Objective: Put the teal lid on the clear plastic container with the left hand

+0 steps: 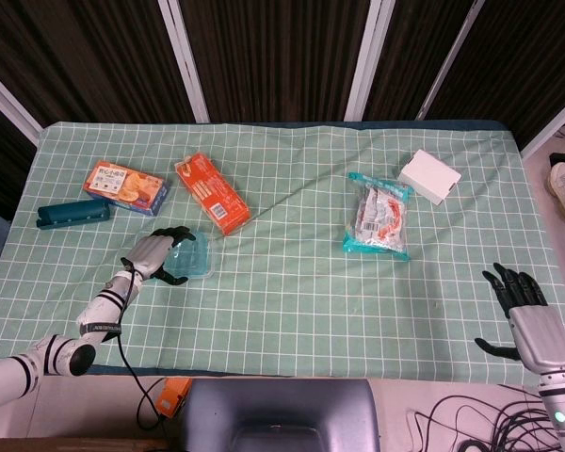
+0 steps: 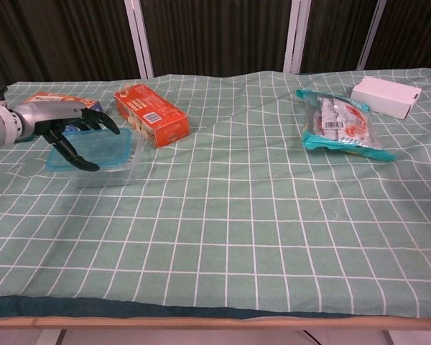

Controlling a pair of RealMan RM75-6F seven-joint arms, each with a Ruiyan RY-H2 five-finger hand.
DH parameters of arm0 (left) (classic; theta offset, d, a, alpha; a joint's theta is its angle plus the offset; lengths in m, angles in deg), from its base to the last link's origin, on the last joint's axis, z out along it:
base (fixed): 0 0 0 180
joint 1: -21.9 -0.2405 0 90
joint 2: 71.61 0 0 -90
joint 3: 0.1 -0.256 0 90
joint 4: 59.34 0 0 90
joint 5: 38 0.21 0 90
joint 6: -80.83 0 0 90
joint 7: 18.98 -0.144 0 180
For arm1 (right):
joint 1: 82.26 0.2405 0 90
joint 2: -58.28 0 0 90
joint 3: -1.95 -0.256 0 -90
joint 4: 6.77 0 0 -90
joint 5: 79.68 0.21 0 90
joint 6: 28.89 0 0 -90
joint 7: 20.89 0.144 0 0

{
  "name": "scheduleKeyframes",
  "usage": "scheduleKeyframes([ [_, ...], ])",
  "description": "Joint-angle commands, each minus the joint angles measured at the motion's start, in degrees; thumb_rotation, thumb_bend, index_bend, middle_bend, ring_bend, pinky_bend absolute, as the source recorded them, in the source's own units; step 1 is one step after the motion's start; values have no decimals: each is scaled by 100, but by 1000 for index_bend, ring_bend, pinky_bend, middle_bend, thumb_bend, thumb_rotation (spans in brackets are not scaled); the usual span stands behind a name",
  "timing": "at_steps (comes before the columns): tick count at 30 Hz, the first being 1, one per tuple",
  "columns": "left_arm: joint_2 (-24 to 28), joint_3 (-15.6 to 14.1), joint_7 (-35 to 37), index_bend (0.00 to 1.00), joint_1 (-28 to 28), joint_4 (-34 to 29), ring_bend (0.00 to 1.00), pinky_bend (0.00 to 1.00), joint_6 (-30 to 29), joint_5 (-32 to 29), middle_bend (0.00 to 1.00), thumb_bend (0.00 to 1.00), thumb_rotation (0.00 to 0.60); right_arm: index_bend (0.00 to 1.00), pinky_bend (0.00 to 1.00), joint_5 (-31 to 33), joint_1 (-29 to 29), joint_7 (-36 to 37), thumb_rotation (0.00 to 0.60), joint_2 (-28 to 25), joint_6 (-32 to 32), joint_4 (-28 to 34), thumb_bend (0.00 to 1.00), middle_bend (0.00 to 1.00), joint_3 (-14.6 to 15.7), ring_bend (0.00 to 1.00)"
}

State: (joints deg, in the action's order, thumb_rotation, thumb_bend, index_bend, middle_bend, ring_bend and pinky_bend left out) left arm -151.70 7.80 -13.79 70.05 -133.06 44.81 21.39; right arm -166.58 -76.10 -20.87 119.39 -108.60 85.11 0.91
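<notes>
My left hand [image 2: 66,129] [image 1: 156,255] grips the teal lid [image 2: 100,149] [image 1: 192,256] by its left edge, fingers over the top and thumb at its near edge. The lid sits roughly level on top of the clear plastic container [image 2: 104,171], whose front wall shows below it in the chest view. From the head camera the container is mostly hidden under the lid. My right hand [image 1: 524,311] hangs open off the table's near right corner, holding nothing.
An orange box [image 1: 211,192] lies just behind the container. An orange snack box [image 1: 124,185] and a dark teal case [image 1: 72,214] lie at far left. A teal snack bag [image 1: 378,218] and a white box [image 1: 429,175] lie on the right.
</notes>
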Motion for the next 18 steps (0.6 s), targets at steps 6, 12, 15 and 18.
scheduleKeyframes([
  [6,-10,28,55,212,-15,-17,538,583,41,117,610,244,600,0,0,-2,4,-15,600,7,9,-1,151,0,4,0],
  [12,-16,49,68,212,-10,-37,540,584,67,170,611,244,600,0,0,-10,0,-18,600,4,1,1,151,0,9,0],
  [15,-45,52,57,212,6,16,540,584,102,170,612,244,600,0,0,-11,-5,-14,600,3,-6,1,151,0,10,0],
  [18,-77,54,38,214,33,105,542,585,126,217,614,249,600,0,0,-7,0,-29,600,5,6,1,151,0,11,0],
])
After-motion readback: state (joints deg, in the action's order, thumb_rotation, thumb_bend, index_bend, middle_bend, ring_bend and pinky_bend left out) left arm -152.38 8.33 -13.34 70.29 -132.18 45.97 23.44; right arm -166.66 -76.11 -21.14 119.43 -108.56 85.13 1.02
